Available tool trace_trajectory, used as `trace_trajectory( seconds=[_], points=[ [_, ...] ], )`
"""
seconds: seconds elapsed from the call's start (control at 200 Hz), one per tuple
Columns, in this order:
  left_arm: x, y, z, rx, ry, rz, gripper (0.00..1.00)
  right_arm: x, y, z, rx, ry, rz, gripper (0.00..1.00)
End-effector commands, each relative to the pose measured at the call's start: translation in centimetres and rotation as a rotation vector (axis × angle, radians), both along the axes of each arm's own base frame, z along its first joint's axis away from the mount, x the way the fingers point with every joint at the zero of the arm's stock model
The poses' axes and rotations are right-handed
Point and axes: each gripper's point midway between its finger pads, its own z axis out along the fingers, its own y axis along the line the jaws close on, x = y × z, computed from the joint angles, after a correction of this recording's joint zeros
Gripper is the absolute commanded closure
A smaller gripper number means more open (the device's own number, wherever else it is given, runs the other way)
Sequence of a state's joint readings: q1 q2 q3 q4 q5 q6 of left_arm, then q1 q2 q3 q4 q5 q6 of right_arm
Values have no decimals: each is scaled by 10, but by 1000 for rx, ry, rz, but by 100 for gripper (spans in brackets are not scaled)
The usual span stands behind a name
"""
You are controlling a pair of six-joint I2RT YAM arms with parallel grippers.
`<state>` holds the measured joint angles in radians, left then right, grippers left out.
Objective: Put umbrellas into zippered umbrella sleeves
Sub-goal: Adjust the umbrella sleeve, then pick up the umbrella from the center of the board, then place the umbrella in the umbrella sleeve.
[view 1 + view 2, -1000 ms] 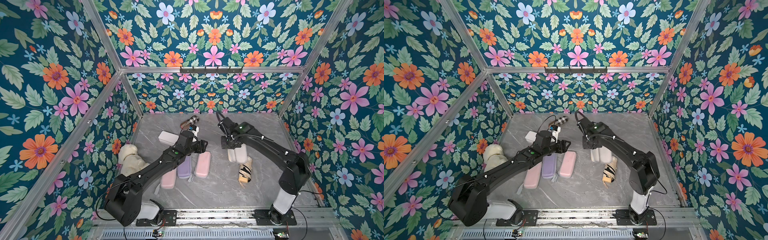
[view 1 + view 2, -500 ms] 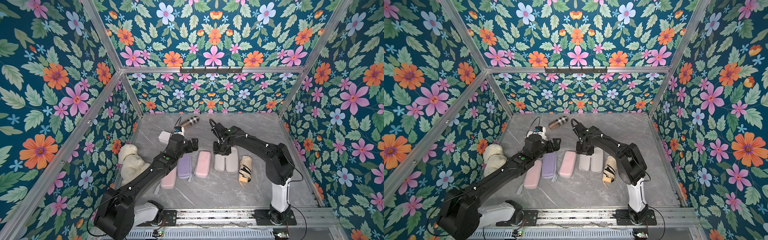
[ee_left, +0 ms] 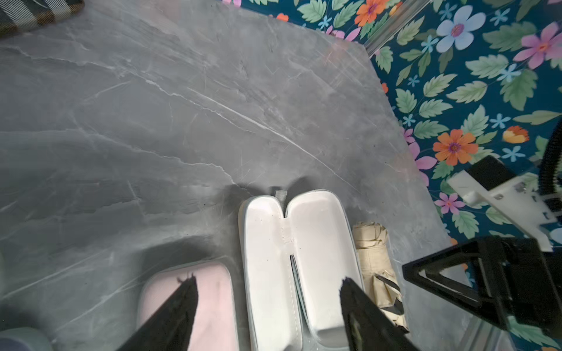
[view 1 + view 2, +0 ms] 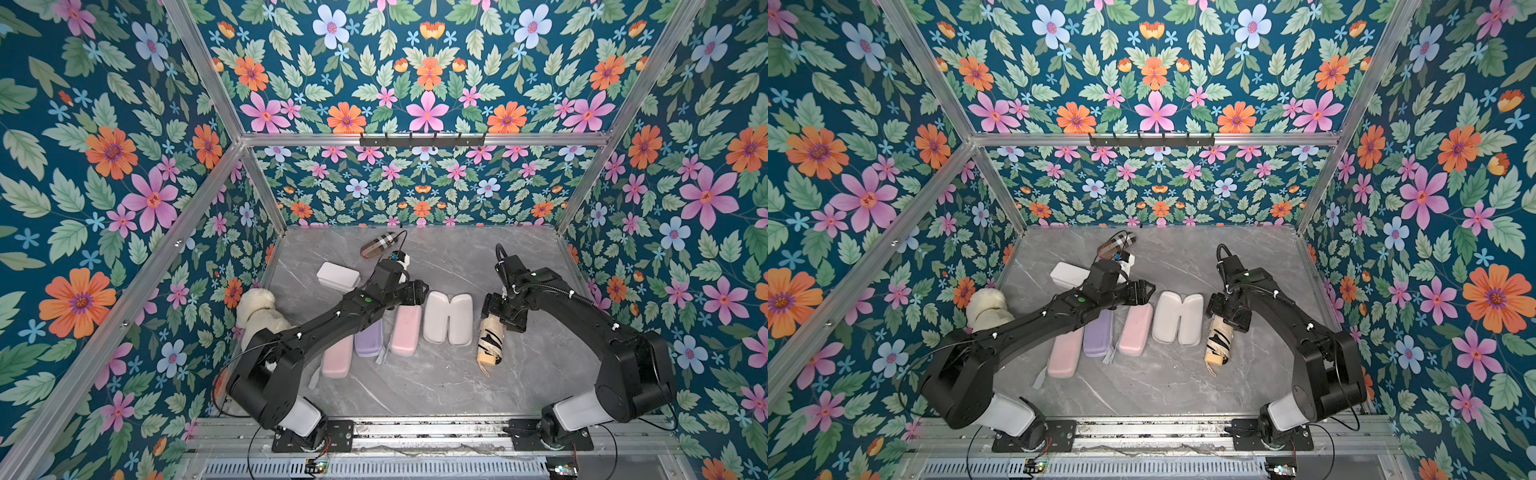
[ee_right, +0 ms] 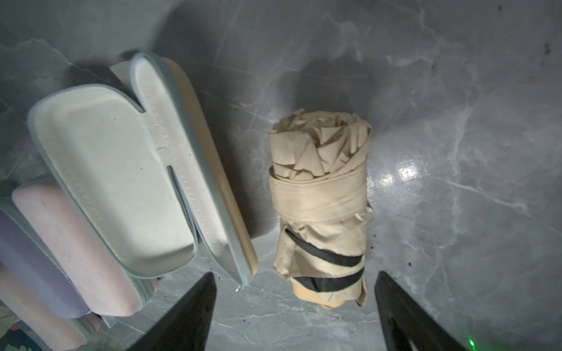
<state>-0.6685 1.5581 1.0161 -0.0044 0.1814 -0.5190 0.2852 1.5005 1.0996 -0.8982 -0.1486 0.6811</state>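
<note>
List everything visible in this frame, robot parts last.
open umbrella sleeve: 1, grey-beige inside, tan outside, lying open mid-table
closed pink umbrella sleeves: 2, pink, either side of the lavender one
closed lavender umbrella sleeve: 1, lavender, between the pink ones
folded umbrella: 1, cream with black markings, beside the open sleeve on the right arm's side
box: 1, white, behind the sleeve row
plaid roll: 1, tan plaid, near the back wall
plush toy: 1, cream-white, table's left edge
table: 1, grey marble
left end effector: 1, black, open, over the pink sleeve beside the open one
right end effector: 1, black, open, astride the umbrella, not gripping
</note>
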Motion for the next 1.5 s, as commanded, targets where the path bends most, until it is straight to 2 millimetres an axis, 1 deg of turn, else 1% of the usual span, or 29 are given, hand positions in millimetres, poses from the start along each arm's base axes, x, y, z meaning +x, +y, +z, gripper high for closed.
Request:
trace_trajectory(
  seconds=[0.0, 0.025, 0.09, 0.195, 0.26, 0.325, 0.34, 0.365, 0.505, 0.59, 0.72, 0.735, 0.785, 0.885, 0.935, 1.01, 1.12, 1.185, 1.24, 1.305, 1.375, 1.42, 1.495],
  points=[
    [-7, -7, -26, 75, 75, -57, 30, 7, 10, -8, 69, -5, 9, 13],
    [-8, -9, -30, 81, 86, -67, 31, 8, 10, -12, 71, 0, 14, 8],
    [-8, -16, -39, 106, 111, -90, 32, 9, 11, -22, 69, 12, 23, 6],
    [-4, -22, -50, 126, 133, -103, 36, 12, 13, -37, 73, 34, 39, 6],
    [1, -24, -55, 138, 134, -99, 38, 15, 15, -44, 75, 38, 50, 8],
    [4, -27, -61, 146, 144, -104, 40, 18, 11, -47, 54, 33, 52, 12],
    [5, -28, -63, 148, 148, -108, 41, 16, 10, -56, 41, 61, 52, 13],
    [4, -30, -66, 150, 157, -115, 41, 16, 8, -60, 31, 68, 58, 15],
    [4, -44, -76, 104, 203, -143, 48, 10, -3, -70, -29, 81, 89, 28],
    [3, -53, -82, 68, 235, -156, 52, 7, -10, -70, -67, 84, 113, 36],
    [3, -56, -90, 57, 267, -155, 57, 5, -18, -63, -114, 68, 144, 51],
    [3, -57, -89, 54, 266, -156, 58, 7, -19, -54, -112, 36, 144, 53],
    [3, -58, -91, 39, 278, -154, 61, 8, -21, -47, -125, 17, 151, 57],
    [-1, -63, -96, 9, 310, -153, 68, 10, -24, -25, -140, -16, 166, 59],
    [-3, -65, -97, -12, 322, -151, 70, 14, -23, -8, -135, -49, 166, 60],
    [-7, -67, -98, -50, 344, -136, 74, 20, -18, 22, -109, -111, 163, 60],
    [-15, -74, -97, -114, 354, -112, 82, 34, 1, 69, -13, -235, 136, 62],
    [-19, -77, -97, -152, 368, -93, 86, 47, 18, 90, 47, -329, 108, 64],
    [-21, -80, -95, -187, 373, -77, 90, 62, 34, 106, 86, -438, 84, 65],
    [-24, -79, -94, -211, 380, -48, 95, 81, 51, 114, 127, -570, 34, 67],
    [-28, -77, -94, -224, 379, -30, 98, 98, 64, 120, 153, -690, -4, 69],
    [-30, -76, -96, -225, 384, -19, 100, 106, 69, 119, 141, -736, -13, 70],
    [-34, -76, -100, -234, 393, -4, 100, 115, 81, 113, 148, -752, -2, 71]
  ],
)
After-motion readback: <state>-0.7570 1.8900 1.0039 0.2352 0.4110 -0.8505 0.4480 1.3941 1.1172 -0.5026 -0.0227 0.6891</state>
